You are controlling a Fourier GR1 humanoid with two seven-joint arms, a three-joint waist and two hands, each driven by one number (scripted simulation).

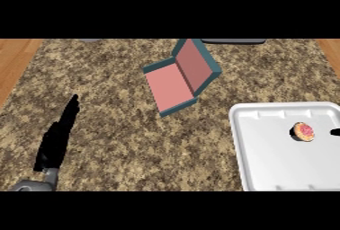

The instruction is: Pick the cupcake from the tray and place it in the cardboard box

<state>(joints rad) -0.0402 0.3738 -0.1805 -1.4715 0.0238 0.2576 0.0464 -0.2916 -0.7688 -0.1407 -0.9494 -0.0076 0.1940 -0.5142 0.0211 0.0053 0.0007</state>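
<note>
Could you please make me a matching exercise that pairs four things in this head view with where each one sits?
Things:
1. cupcake
2. cardboard box
3. tray
4. left hand

Places:
A. at the view's left, fingers straight over the counter
B. at the view's right edge, on the counter
C. on the tray, near its right side
D. top centre of the counter, lying open

Pairs: 1-C, 2-D, 3-B, 4-A
</note>
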